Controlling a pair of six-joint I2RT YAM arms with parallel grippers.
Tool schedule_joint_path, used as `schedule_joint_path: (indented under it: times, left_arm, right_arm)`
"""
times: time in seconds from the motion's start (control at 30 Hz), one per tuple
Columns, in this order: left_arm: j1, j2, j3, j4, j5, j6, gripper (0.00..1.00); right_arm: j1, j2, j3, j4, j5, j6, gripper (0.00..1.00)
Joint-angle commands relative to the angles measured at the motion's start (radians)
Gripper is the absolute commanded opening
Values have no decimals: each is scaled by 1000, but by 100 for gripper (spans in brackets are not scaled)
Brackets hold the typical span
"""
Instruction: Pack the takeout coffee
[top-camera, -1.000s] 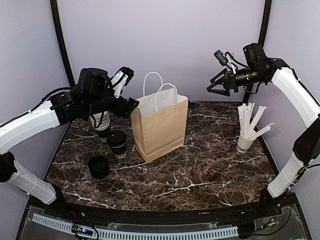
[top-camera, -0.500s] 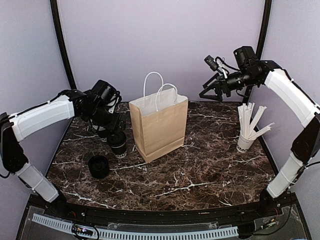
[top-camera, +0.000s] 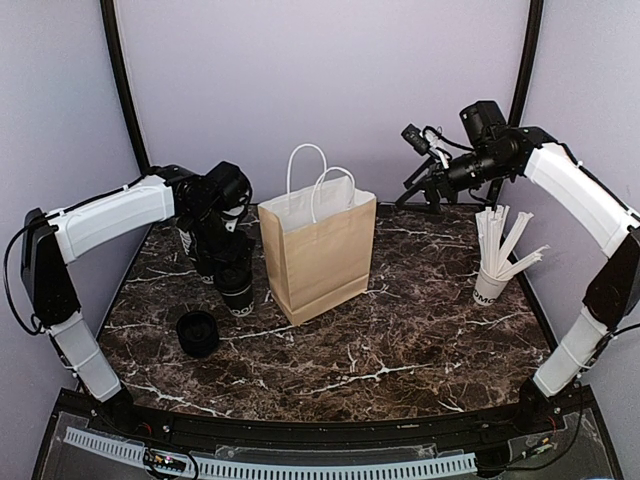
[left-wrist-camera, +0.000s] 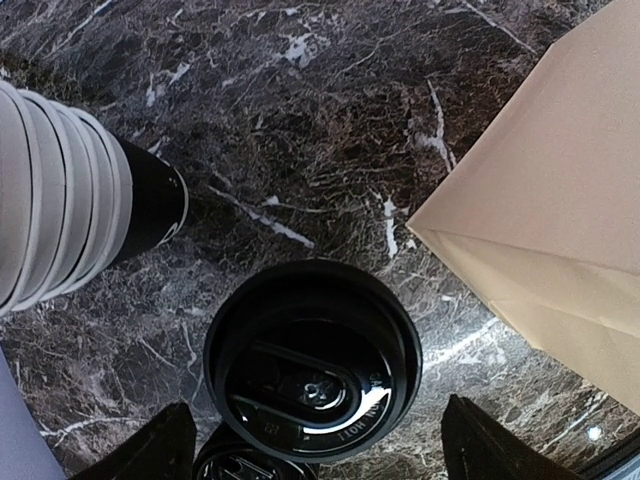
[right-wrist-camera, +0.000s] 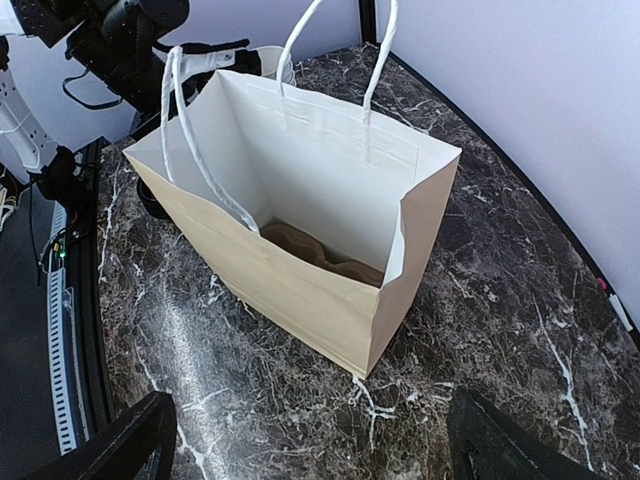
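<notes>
Black from lid to base, the takeout coffee (left-wrist-camera: 312, 372) stands upright on the dark marbled bench (top-camera: 400, 330). It is just left of the brown paper bag (top-camera: 318, 255), with a narrow strip of bench showing between them. We see the left hand (left-wrist-camera: 315, 450) poised directly over it, with its fingers (left-wrist-camera: 165, 445) spread wide, one out past each side of the round lid. Neither is pressed against the cup, so this hand grips nothing. Close behind the coffee, on its far left, a stack of lidless cups (left-wrist-camera: 60, 200) stands with white rims and a black base. A loose black lid (top-camera: 198, 333) lies nearer us on the bench, apart from the coffee. The bag stands upright with its mouth open and its two white handles (top-camera: 305, 175) raised. Through the right wrist camera we look down into its white interior to a brown cardboard cup holder at the bottom. The right hand (top-camera: 415, 190) hangs in the air beyond the bag's right side, its fingers likewise spread far apart and holding nothing. Over on the right of the bench a white cup (top-camera: 490, 288) holds a spray of white stirrers (top-camera: 505, 240), well apart from the bag.
</notes>
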Motion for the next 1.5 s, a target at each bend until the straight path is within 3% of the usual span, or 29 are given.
schedule_joint_path:
  times: [0.0, 0.43, 0.8, 1.03, 1.17, 1.27, 1.47]
  left_arm:
    - [3, 6, 12, -67, 8, -29, 88]
    - [3, 63, 14, -33, -5, -5, 86]
    - [3, 89, 50, -50, 5, 17, 67]
    - [-6, -53, 48, -148, 66, 29, 62]
    - [-89, -168, 24, -162, 80, 80, 61]
    - [-240, -213, 22, -172, 108, 124, 60]
    - [-447, -152, 98, -155, 192, 132, 56]
  right_arm:
    - [4, -35, -14, 23, 1, -15, 95]
    - [5, -46, -31, 25, -4, -17, 95]
    - [5, -59, -45, 29, -5, -16, 94]
    - [3, -58, -40, 25, -19, -8, 94]
    - [-16, -47, -28, 33, -65, 17, 94]
    - [-37, -34, -12, 39, -82, 32, 94]
    - [-83, -29, 0, 54, -95, 59, 94]
